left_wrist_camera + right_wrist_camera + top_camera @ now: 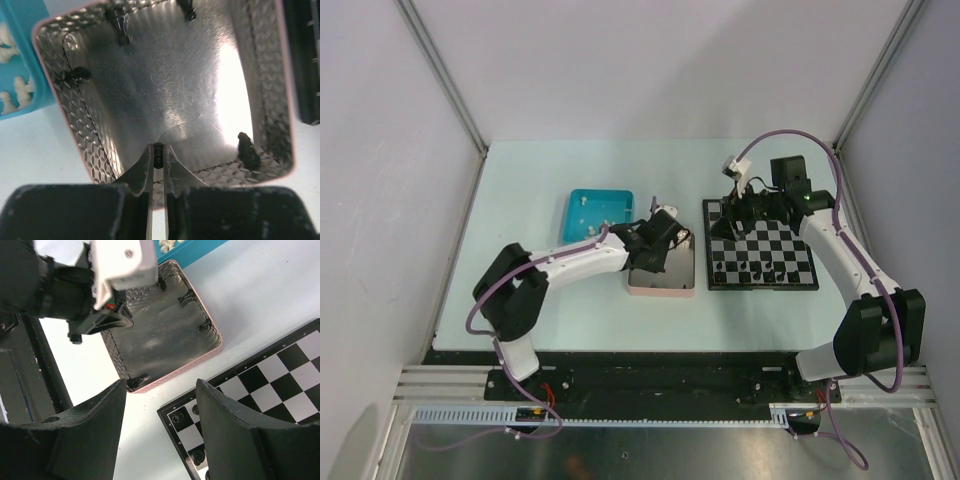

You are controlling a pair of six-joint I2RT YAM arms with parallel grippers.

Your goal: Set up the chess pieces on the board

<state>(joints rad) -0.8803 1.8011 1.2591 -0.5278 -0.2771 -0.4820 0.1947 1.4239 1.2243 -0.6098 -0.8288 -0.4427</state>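
Black pieces (750, 268) stand along the near rows of the board (790, 240), which lies just beside the pink tray (665, 293), at its 3 o'clock. The blue tray (570, 215) sits at 10 o'clock of the pink one, close against its corner, and holds white pieces (20, 85).

More black ones (247, 150) lie loose on the pink tray's shiny smooth floor, all near its walls. In the left wrist view one is at 5 o'clock, one at 9 and two up by 12.

The left claw (158, 159) hangs over the pink tray, its fingers (142, 172) pinched almost together on a small black piece (158, 151).

The right claw (160, 390) hovers above the board's far-left corner, at 11 o'clock of the board in the top view. Its fingers (107, 410) are partly open and hold nothing. Under it, its wrist view shows black pieces on the corner squares (176, 417), and the pink tray across a strip of pale table (260, 305).
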